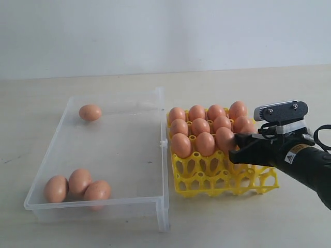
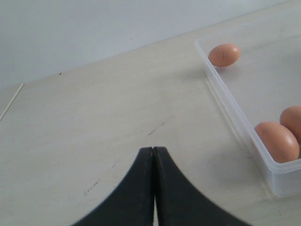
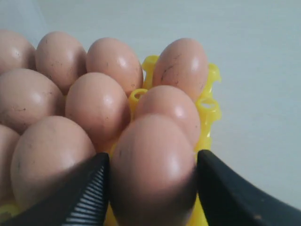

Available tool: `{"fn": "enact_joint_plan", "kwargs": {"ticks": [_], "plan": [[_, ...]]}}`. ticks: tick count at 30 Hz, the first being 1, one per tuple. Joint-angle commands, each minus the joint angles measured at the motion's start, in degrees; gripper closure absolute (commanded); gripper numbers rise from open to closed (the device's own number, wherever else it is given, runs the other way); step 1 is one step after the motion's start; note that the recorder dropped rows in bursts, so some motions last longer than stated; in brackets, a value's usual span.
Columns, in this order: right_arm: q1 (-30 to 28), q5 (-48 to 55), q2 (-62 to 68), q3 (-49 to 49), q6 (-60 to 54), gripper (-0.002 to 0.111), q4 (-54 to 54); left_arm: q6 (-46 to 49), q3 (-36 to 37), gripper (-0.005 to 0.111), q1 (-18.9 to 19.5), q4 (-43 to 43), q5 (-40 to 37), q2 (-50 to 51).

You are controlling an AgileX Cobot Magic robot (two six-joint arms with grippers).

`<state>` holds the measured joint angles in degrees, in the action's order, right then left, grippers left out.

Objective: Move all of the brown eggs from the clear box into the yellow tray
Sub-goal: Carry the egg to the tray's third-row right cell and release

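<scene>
Pale tabletop [image 1: 258, 222]; right gripper [image 1: 237, 147] opening around brown egg [image 3: 153, 160] at yellow tray [image 1: 207, 181], third row (placing step); release under way. Idle left gripper [image 2: 153, 155] pressed together.

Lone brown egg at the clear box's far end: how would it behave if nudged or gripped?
Lone brown egg lies on its side on the clear box's smooth floor, so probably rolls. Rounded shell may slip; likely fragile.

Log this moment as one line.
right gripper: opening around brown egg at yellow tray | left gripper: shut | clear box: four brown eggs
</scene>
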<state>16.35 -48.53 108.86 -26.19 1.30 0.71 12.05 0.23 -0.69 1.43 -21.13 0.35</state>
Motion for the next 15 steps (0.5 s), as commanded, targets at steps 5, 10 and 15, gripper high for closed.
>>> {"fn": "enact_joint_plan", "kwargs": {"ticks": [5,10,15], "plan": [[-0.15,3.43,-1.94,-0.09,-0.27,0.047,-0.71,-0.30,-0.23,0.107,0.10,0.00,0.33,-0.35],[-0.15,11.40,-14.11,-0.09,-3.03,0.047,-0.71,-0.30,-0.23,0.107,0.10,0.00,0.33,-0.35],[1.52,34.32,-28.29,-5.07,-4.60,0.054,-1.34,-0.30,-0.23,0.107,0.10,0.00,0.33,-0.35]]}}
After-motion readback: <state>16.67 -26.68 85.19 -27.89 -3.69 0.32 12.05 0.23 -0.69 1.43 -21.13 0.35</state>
